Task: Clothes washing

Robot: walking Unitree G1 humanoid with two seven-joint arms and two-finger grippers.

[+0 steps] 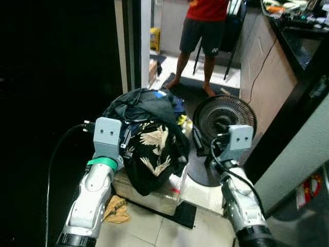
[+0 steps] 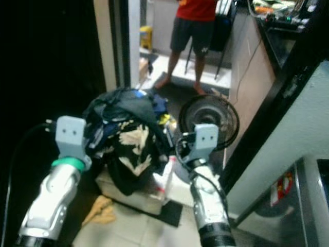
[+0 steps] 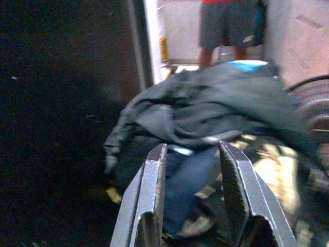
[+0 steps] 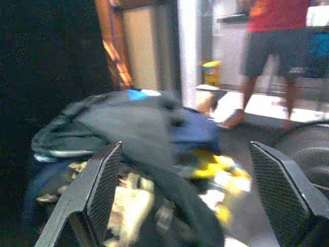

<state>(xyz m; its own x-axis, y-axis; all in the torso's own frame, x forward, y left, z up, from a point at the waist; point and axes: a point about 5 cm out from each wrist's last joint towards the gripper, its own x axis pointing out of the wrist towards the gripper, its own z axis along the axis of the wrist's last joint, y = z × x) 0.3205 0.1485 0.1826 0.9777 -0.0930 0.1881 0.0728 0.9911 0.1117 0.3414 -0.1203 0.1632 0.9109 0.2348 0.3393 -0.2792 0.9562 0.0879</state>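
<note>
A heap of clothes sits on a pale box straight ahead. A dark grey-green garment lies on top, and a black shirt with cream bird prints hangs down the front. Blue fabric and something yellow show on the heap's right side. My left gripper is open at the heap's left side, with blue denim just beyond its fingers. At the heap's right side my right gripper is open wide, holding nothing.
A black floor fan stands close to my right arm. A person in a red shirt and dark shorts stands in the doorway beyond. A tan cloth lies on the tiles by the box. The left side is dark; a counter runs along the right.
</note>
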